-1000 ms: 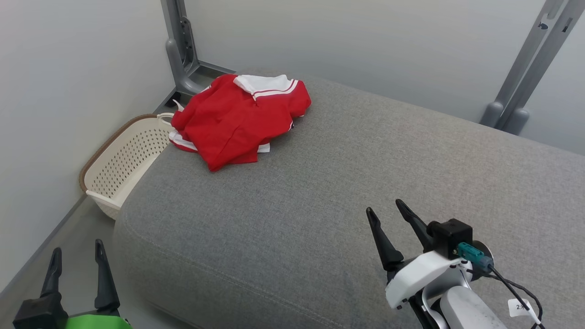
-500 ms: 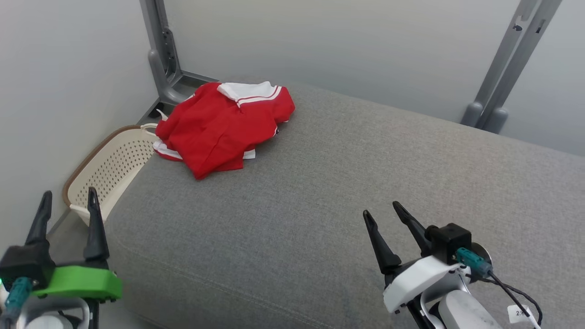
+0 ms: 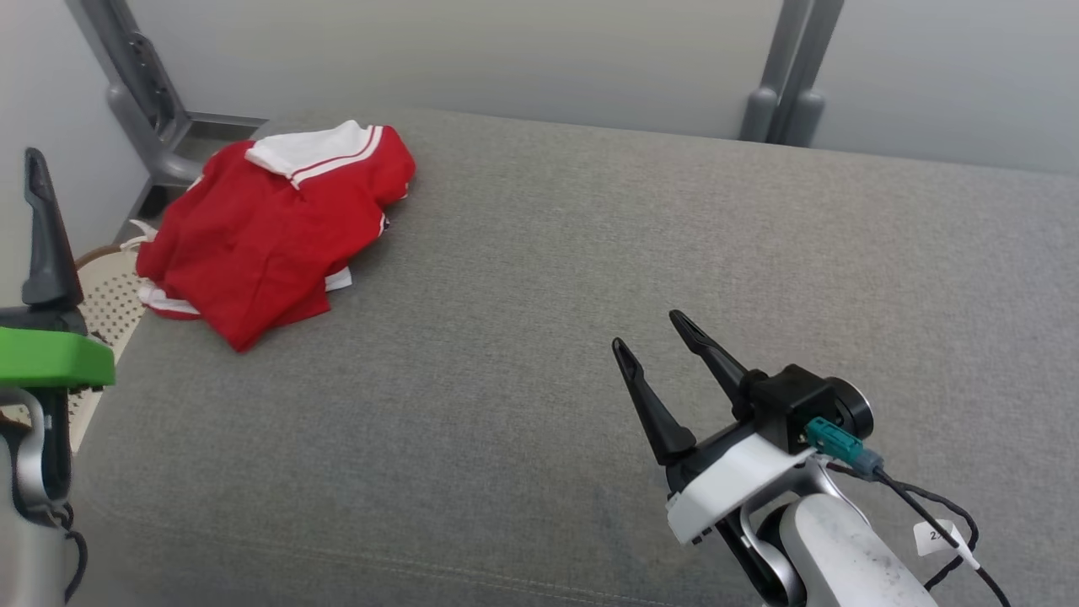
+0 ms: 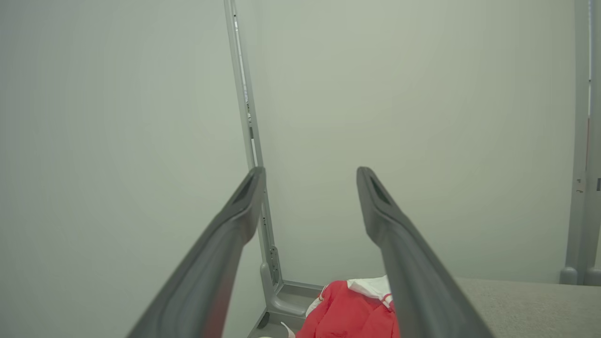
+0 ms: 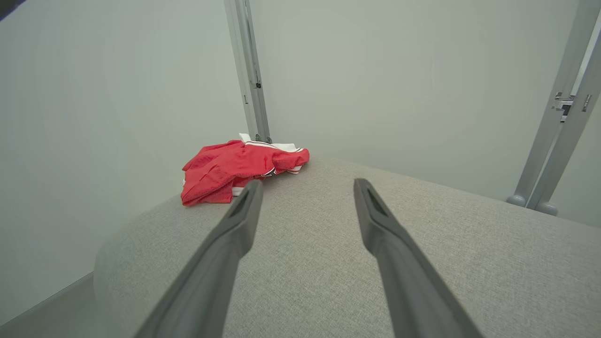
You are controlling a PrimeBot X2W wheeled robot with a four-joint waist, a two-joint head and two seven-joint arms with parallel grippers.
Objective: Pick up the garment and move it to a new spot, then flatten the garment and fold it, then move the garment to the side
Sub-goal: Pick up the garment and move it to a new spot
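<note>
Garment (image 3: 270, 228), red with white collar and trim, lies crumpled at 10 o'clock in the head view, on the far-left corner of the grey cushion (image 3: 548, 253). Its left edge reaches the cushion's side, just beside a cream perforated basket (image 3: 105, 295) down at 9 o'clock.

Right gripper (image 3: 648, 330) is at 5 o'clock over the cushion, pointing toward 11 o'clock. Its fingers (image 3: 653, 405) are spread wide and hold nothing, well apart from the garment.

Left gripper (image 4: 310, 173) is at the 9 o'clock edge of the head view, where one dark finger stands upright above a green mount (image 3: 50, 358). Its own wrist view shows both fingers wide and empty, aimed at the pale wall (image 4: 422, 94). There the garment sits low at 6 o'clock, partly behind the right-hand finger.

In the right wrist view the garment is at 10 o'clock, beyond the left-hand fingertip, with no contact.

Grey posts (image 3: 139, 93) stand behind the cushion at 11 and 1 o'clock.
</note>
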